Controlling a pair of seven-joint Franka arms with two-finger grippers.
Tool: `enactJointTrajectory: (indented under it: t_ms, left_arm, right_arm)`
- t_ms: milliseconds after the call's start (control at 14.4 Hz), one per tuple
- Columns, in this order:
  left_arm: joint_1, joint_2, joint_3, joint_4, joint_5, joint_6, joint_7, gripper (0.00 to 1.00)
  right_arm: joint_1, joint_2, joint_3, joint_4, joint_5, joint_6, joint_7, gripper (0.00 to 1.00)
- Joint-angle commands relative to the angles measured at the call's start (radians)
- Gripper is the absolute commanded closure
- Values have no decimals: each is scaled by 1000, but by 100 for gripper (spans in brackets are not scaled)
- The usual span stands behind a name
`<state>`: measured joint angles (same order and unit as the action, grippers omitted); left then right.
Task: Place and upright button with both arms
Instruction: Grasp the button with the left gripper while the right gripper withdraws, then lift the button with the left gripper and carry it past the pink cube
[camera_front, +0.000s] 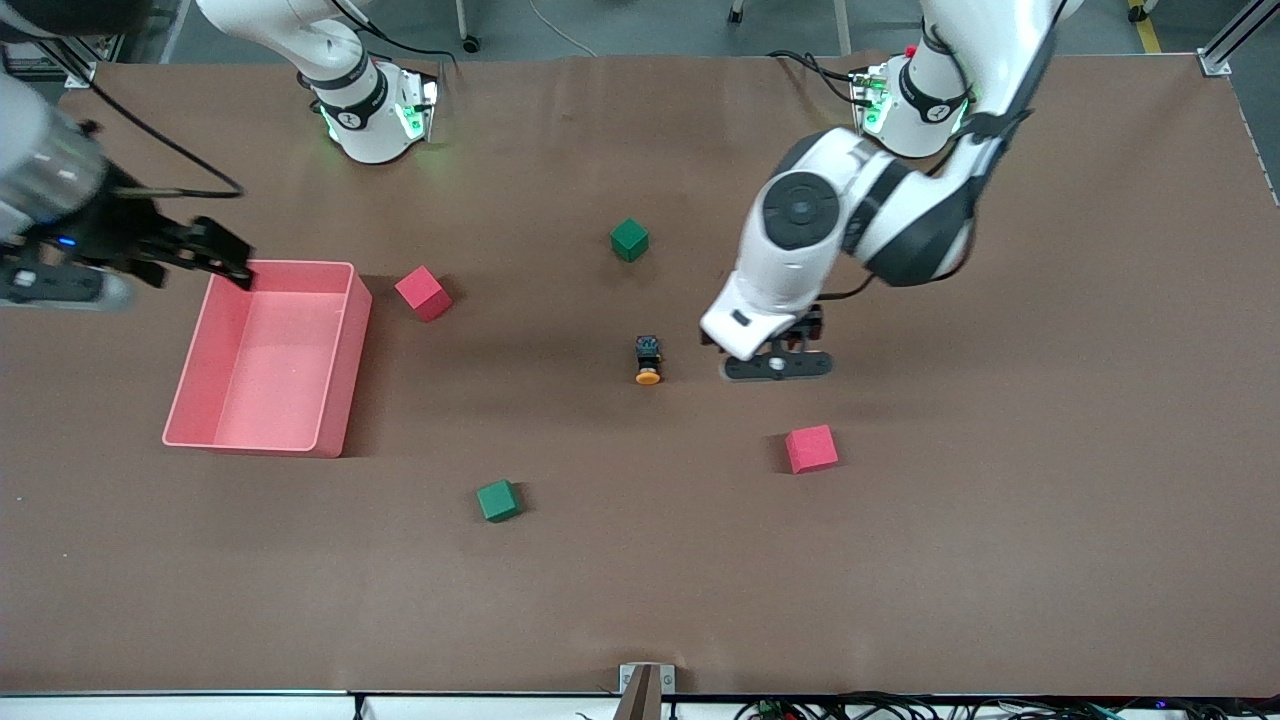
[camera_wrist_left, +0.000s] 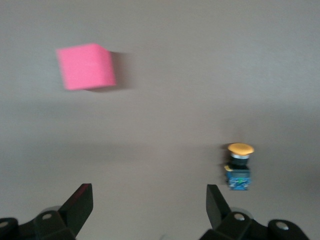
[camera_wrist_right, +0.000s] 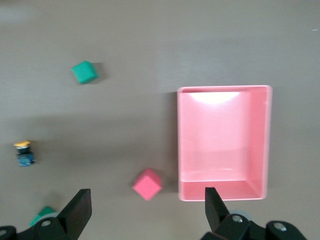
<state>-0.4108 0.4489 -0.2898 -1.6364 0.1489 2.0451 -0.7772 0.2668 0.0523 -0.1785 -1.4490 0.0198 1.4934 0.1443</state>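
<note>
The button (camera_front: 648, 360) lies on its side on the brown paper-like table cover (camera_front: 620, 560), near the middle of the table; its round orange cap points toward the front camera and its short black-and-blue body points toward the robots' bases; nothing touches it, and bare matte cover surrounds it on all sides.

The left gripper (camera_front: 777, 366) hangs well above the table just beside the button, toward the left arm's end; its 2 black fingers (camera_wrist_left: 80, 202) are spread wide and hold nothing; in the left wrist view the button (camera_wrist_left: 239, 167) sits off to one side of the gap, close to 1 finger, apart from it.

The right gripper (camera_front: 205, 255) hovers over the rim of the pink tray (camera_front: 335, 400) at the right arm's end of the table, its fingers spread and empty; the tray is a smooth, glossy plastic rectangle with rounded corners and upright walls, and its floor is bare.

4 small matte cubes with crisp edges lie scattered, all well apart from the button: 1 green cube (camera_front: 629, 240) nearer the bases; 1 red cube (camera_front: 423, 293) near the tray's corner; 1 red cube (camera_front: 811, 449) nearer the front camera than the left gripper; 1 green cube (camera_front: 498, 500) nearer the camera still; a broad strip of cover runs along the table's front edge.
</note>
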Motion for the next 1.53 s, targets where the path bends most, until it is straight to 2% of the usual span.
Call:
enactJointTrajectory:
  t_ms: [0, 208, 347, 693, 971, 1317, 1456]
  left_arm:
    - [-37, 69, 3, 32, 26, 91, -66, 0]
    - [-115, 177, 9, 99, 27, 127, -154, 0]
    - [-149, 241, 17, 131, 31, 135, -171, 0]
    - [-177, 329, 17, 139, 37, 277, -232, 0]
    - [-191, 369, 23, 139, 141, 302, -238, 0]
    - [-209, 401, 24, 139, 169, 303, -243, 0]
    - [-210, 407, 24, 139, 170, 303, -243, 3]
  right_arm:
    - [-81, -81, 22, -106, -29, 27, -92, 0]
    - [-149, -114, 22, -137, -29, 31, -172, 0]
    - [-158, -121, 20, -137, -29, 30, -176, 0]
    - [-182, -129, 22, -136, -31, 27, -187, 0]
    - [-181, -127, 22, -134, -29, 39, -187, 0]
    - [-181, -123, 24, -136, -31, 65, -187, 0]
    - [-179, -121, 24, -136, -32, 68, -187, 0]
